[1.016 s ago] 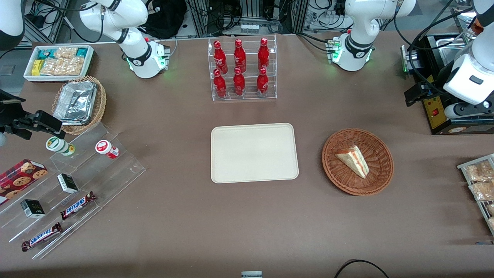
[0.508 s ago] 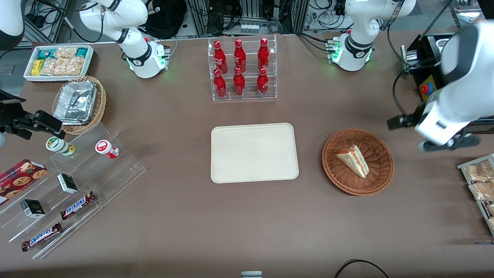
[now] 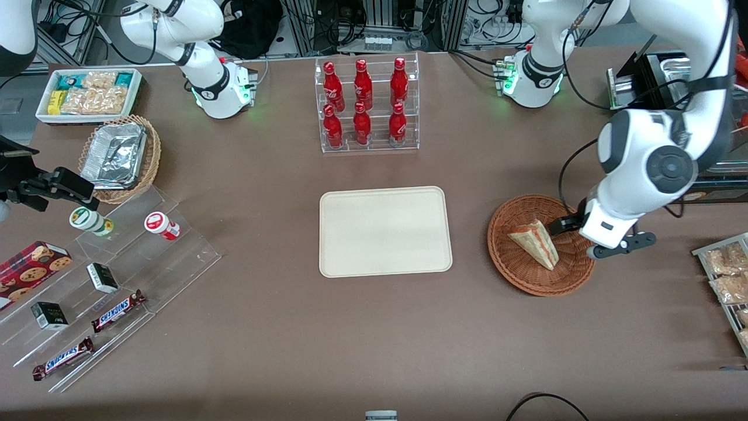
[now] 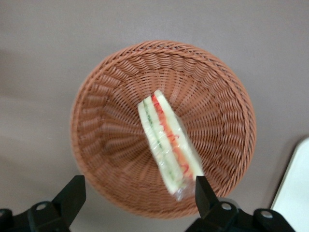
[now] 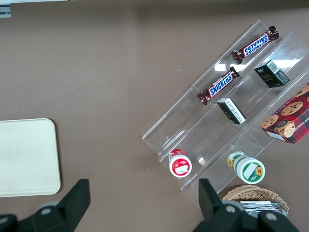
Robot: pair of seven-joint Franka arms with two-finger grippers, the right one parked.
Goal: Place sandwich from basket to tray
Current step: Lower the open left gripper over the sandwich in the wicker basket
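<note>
The sandwich (image 3: 534, 242) is lying in the basket (image 3: 514, 266), filling edge showing orange-red and green in the left wrist view (image 4: 168, 142). The basket (image 4: 111, 96) is sitting on the counter (image 3: 350, 339) beside the tray (image 3: 384, 231), toward the working arm's end. The gripper (image 4: 137, 200) is hanging above the basket with its fingers (image 4: 71, 195) spread wide and holding nothing. The tray is carrying nothing.
</note>
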